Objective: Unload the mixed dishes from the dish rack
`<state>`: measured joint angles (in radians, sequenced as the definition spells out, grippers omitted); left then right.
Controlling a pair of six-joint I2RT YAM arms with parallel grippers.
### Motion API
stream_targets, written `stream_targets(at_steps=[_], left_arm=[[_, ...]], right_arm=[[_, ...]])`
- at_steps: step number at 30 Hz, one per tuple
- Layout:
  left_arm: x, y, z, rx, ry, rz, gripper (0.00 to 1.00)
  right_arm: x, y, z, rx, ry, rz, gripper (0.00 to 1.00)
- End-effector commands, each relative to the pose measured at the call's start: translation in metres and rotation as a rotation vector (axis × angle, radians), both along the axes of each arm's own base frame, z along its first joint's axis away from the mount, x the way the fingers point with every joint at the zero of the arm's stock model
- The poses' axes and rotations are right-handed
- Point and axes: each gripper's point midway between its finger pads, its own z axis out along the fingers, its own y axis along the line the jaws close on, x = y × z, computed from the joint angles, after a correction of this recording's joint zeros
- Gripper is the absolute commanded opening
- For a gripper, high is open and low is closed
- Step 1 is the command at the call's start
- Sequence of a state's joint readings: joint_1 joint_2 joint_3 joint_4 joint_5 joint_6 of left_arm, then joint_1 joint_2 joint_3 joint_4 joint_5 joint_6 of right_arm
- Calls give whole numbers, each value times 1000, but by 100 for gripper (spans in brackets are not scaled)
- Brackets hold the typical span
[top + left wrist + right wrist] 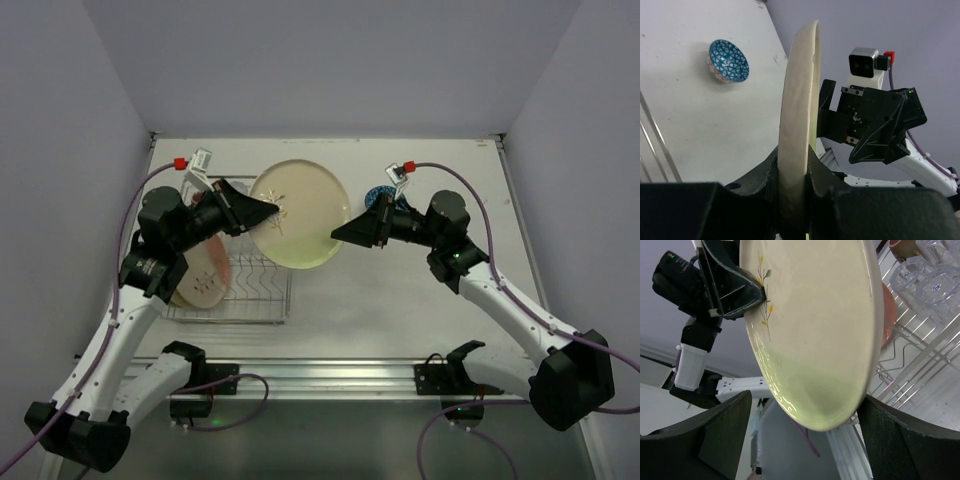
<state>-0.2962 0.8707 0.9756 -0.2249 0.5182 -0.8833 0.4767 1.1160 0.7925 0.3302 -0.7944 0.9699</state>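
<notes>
A white bench point(400, 310) fills the middle of the scene, its top matte and pale. Behind the bench's far edge rises a plain lavender-grey back wall point(330, 60). A side wall point(60, 150) of the same colour stands along the bench's left edge, and another point(590, 130) along its right edge. A silver metal rail point(330, 378) runs along the bench's near edge. In front of the bench, beyond that rail, lies a darker grey surface point(330, 440). Near the bench's far edge the left wrist view shows a small brown mark point(760, 4), possibly a stain or a chip.

The top camera is looking down over the near edge of the white desk point(400, 330), both wrist cameras closely facing one round cream plate point(300, 213).
</notes>
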Motion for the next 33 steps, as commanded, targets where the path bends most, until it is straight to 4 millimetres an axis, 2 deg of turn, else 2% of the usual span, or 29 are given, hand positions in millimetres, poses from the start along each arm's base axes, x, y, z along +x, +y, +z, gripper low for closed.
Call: stream_targets(at_steps=[1,5,7,8,13,14,16,17,18,21,25,26,28,29,32,33], left_arm=[[-27,-23,67,-241,-159,-212,0],[-23,-28,56,-271,-127,-241,0],[-22,-29,51,-275,-119,-246,0],[-22,-29,50,-273,-119,-247,0],[-18,-31,32,-276,-85,-245,0],[-18,-31,30,-278,-81,-246,0],[-17,-32,24,-276,-71,-247,0],[-16,-31,21,-271,-69,-243,0],[-13,-31,20,-266,-70,-229,0],[-3,-27,9,-230,-53,-167,3],[10,-20,-2,-174,-54,-90,29],[12,-20,-3,-165,-56,-78,51],[20,-14,-8,-125,-55,-22,79],[23,-11,-10,-104,-57,-2,100],[37,6,-24,18,-24,116,100],[44,16,-26,50,-22,184,100]], right_arm=[[2,3,17,66,-6,32,85],[7,4,20,111,24,35,82],[11,5,17,123,44,35,74],[11,4,21,144,41,37,67],[12,4,23,170,45,47,47],[13,3,23,171,46,43,36],[13,2,21,171,50,38,26],[14,0,21,174,48,33,10],[14,-1,19,174,55,27,3],[16,-9,18,184,69,-8,0],[26,-24,15,216,132,-98,0],[32,-30,15,226,144,-132,0],[34,-37,11,241,178,-165,0],[38,-43,10,248,187,-192,0],[47,-63,5,272,215,-273,0],[49,-70,-4,272,236,-300,0]])
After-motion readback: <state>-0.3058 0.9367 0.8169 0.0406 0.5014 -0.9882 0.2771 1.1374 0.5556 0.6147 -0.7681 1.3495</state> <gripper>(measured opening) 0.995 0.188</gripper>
